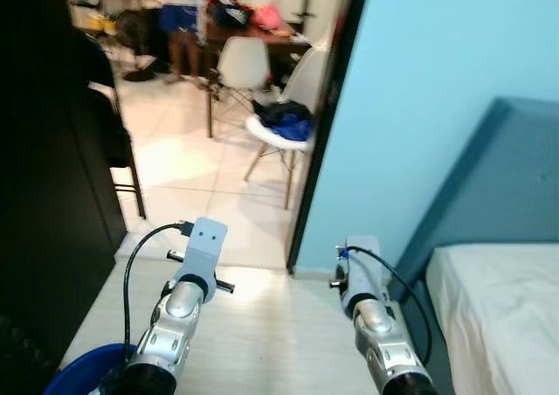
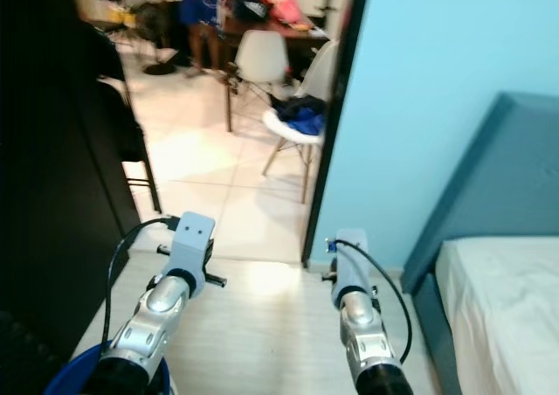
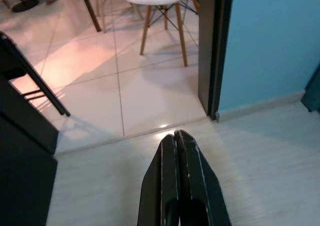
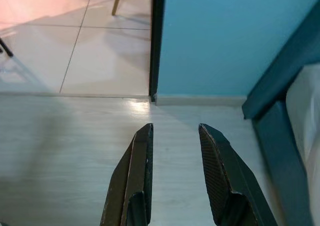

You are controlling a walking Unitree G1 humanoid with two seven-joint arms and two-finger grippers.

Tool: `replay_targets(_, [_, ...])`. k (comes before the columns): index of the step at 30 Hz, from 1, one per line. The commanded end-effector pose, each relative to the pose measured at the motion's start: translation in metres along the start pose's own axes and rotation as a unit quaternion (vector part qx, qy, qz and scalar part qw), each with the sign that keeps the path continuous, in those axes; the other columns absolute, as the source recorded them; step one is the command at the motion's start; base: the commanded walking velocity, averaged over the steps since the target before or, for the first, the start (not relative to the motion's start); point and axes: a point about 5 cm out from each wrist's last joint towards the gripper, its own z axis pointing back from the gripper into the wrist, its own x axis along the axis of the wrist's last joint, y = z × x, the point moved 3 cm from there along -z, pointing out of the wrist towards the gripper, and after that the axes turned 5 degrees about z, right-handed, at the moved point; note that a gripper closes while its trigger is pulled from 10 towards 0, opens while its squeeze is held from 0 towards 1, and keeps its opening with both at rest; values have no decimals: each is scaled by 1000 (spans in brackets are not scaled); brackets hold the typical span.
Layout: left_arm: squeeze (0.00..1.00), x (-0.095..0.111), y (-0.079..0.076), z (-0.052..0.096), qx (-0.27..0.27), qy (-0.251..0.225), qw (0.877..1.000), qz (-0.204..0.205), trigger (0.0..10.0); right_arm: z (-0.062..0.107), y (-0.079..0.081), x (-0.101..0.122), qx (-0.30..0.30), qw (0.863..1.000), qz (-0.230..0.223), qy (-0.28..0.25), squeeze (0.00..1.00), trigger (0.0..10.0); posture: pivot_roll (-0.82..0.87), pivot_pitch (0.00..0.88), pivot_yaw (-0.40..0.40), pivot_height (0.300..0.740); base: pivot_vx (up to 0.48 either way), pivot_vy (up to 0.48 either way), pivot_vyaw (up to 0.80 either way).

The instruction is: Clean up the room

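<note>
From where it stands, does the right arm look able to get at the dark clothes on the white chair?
Probably not. The dark clothes lie on the white chair past the doorway, well beyond the right gripper, which hovers open over the bedroom floor.

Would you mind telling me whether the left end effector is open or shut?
Shut. In the left wrist view the left end effector has its two black fingers pressed together, holding nothing.

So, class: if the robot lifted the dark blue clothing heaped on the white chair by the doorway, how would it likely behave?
The clothing lies crumpled and slumped on the white chair, so it is probably floppy and would drape from the fingers. It looks light for its bulk. It seems to be a loose heap, so part might slide off when pulled.
</note>
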Motion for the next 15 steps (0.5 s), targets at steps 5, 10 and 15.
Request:
replay_targets(5, [0,-1,-5,-1,-4,5,1000,4,10000,-3,-8,7,-7,1000,-11,-1,0,10000,5,0,-78,740,0,0,-800])
replay_targets(10, [0,-2,-4,-1,-2,6,1000,4,10000,-4,-13,7,-18,1000,6,1,0,10000,1,0,-79,740,0,0,-800])
replay_targets(15, [0,-2,-3,-1,0,6,1000,4,10000,-3,-16,6,-24,1000,18,2,0,10000,2,0,-80,740,0,0,-798])
